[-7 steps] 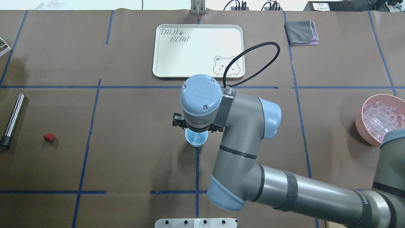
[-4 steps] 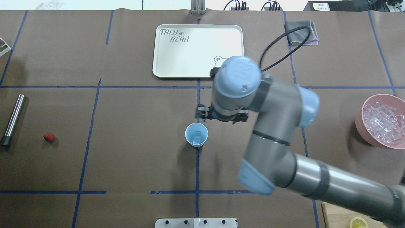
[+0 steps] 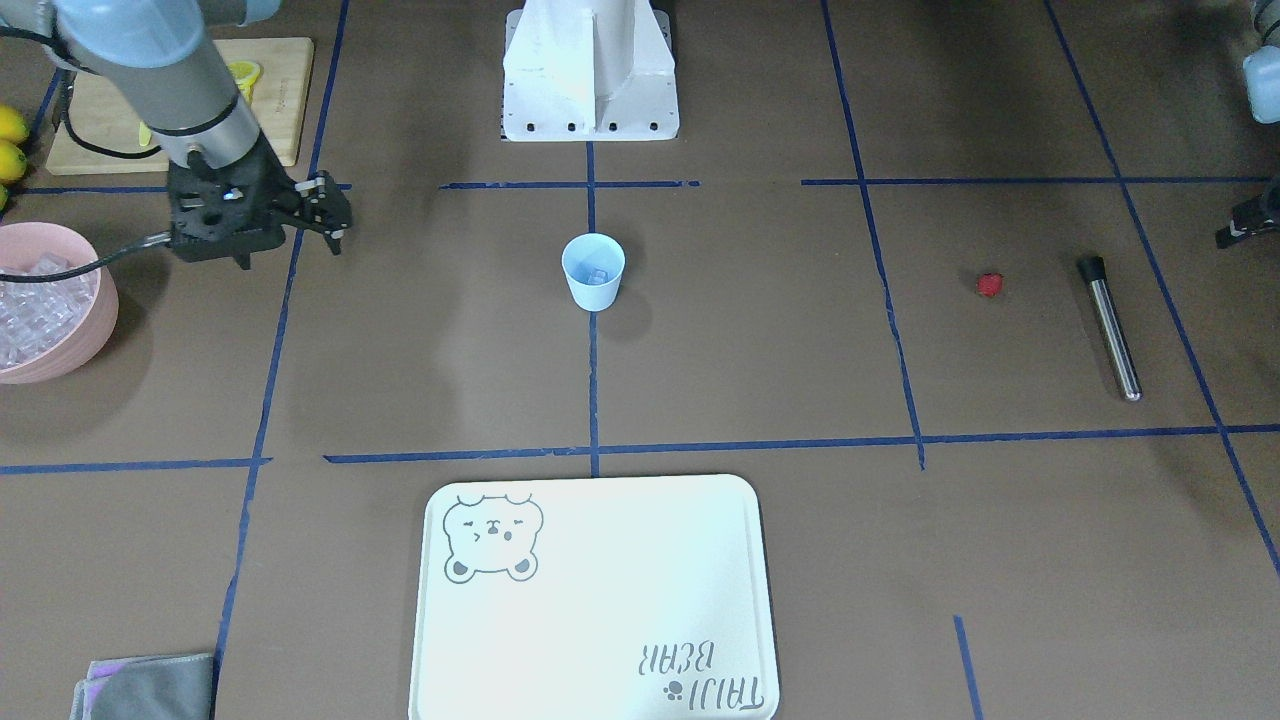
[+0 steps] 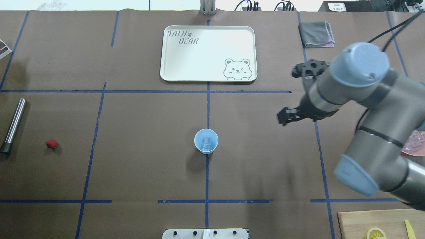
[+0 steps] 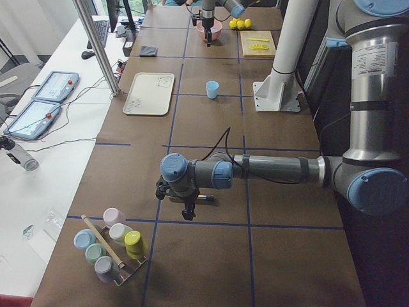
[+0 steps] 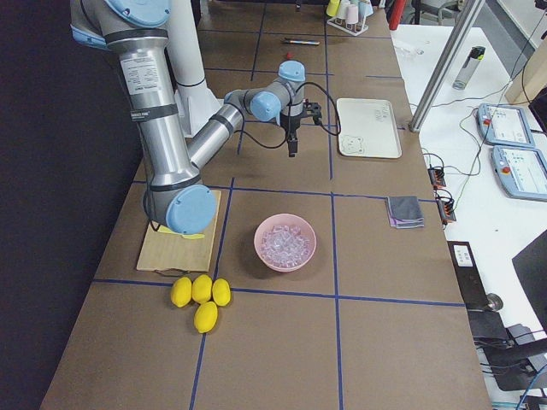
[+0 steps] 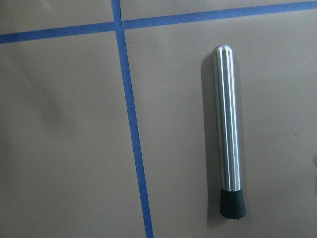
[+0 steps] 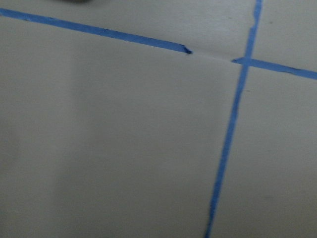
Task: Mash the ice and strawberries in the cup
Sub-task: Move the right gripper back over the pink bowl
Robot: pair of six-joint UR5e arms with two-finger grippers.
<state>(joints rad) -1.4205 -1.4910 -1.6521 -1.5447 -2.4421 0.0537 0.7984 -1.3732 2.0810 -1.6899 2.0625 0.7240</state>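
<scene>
Near the table's middle the cup (image 4: 196,141) stands upright, ice (image 4: 207,142) inside; the strawberry (image 4: 51,143) lies well apart, near a steel rod (image 4: 13,125). My right gripper (image 3: 322,210) hangs empty, jaws apparently apart; for my left gripper (image 5: 186,211) I cannot tell.

Brown bench (image 8: 114,153) crossed by blue tape (image 8: 226,148).
One strip runs down the right; another slants across the top, with a gap (image 8: 213,56) just left of the crossing.
</scene>
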